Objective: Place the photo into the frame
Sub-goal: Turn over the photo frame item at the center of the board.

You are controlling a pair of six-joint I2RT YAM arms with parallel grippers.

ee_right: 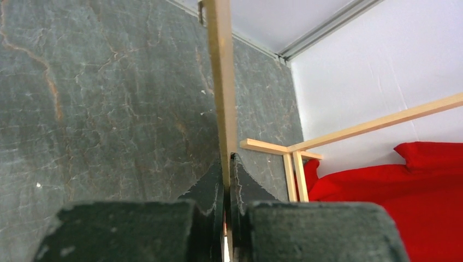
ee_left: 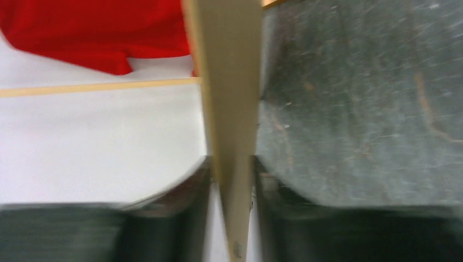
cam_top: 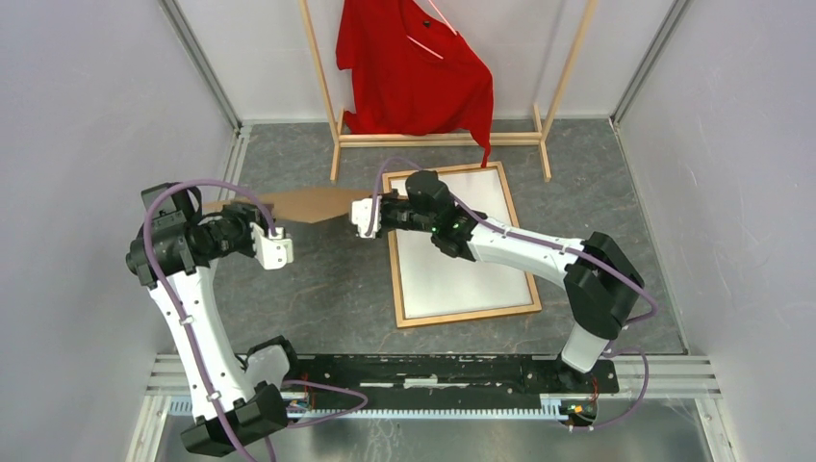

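Observation:
The orange-brown wooden frame [cam_top: 468, 315] lies flat on the grey table, right of centre. A white rectangular sheet [cam_top: 462, 260] fills it; no printed side shows, so I cannot tell whether it is the photo's back. A plain brown backing board [cam_top: 308, 204] hangs above the table between the arms, left of the frame. My right gripper [cam_top: 364, 218] is shut on its right end, the board edge-on between the fingers [ee_right: 225, 164]. My left gripper [cam_top: 274, 248] is at the board's left part. In the blurred left wrist view its jaws [ee_left: 232, 164] stand apart around the board [ee_left: 229, 82].
A pale wooden clothes rack [cam_top: 438, 140] with a red shirt [cam_top: 414, 67] stands at the back, just behind the frame. It also shows in the right wrist view [ee_right: 289, 148]. White walls close in the left, right and back sides of the table.

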